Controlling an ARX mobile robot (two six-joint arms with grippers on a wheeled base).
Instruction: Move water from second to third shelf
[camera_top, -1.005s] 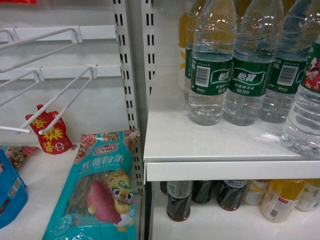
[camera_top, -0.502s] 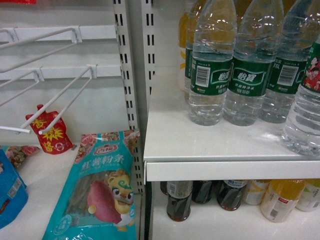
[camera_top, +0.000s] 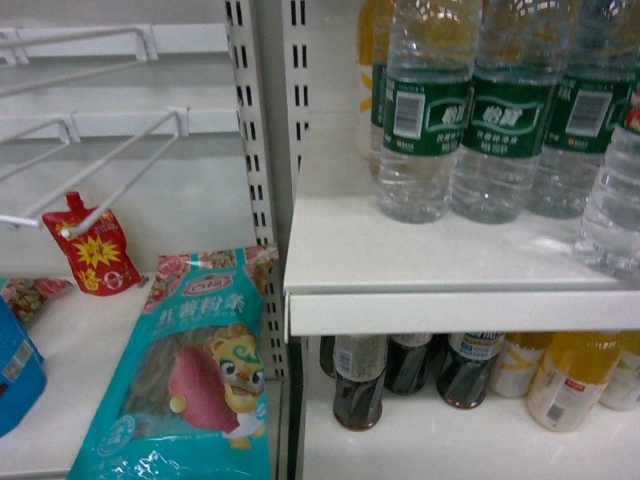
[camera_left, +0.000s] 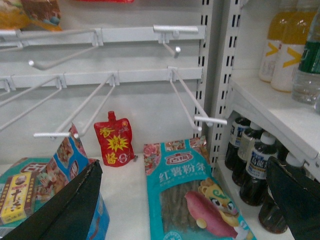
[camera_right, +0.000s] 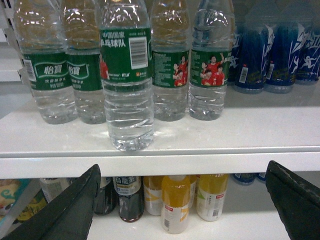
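Both pincers stand wide open and hold nothing. Seen from its own wrist camera, the right gripper (camera_right: 182, 210) spreads its dark fingers below the white shelf (camera_right: 200, 135) where the water (camera_right: 126, 85) stands. That bottle sits nearest the front edge, ahead of a row of four more green-labelled water bottles (camera_right: 170, 65). To the right of them three blue-labelled bottles (camera_right: 270, 55) line the back. Beneath the shelf this view shows two orange juice bottles (camera_right: 176, 202) beside two dark bottles (camera_right: 127, 197).

The left gripper (camera_left: 187, 205), also spread apart, hangs over a teal noodle packet (camera_left: 192, 195) lying on the lower surface, with a red pouch (camera_left: 115, 139) upright behind it near the back wall. Bare wire hooks (camera_left: 190, 97) jut out above; four dark bottles show at the right.

From the head camera neither gripper is visible. It shows three green-labelled bottles fully on the shelf and part of a fourth at the right edge, the teal packet, the red pouch, and a blue bag (camera_top: 15, 375) at the far left edge. The blue-labelled bottles appear only in the right wrist view.
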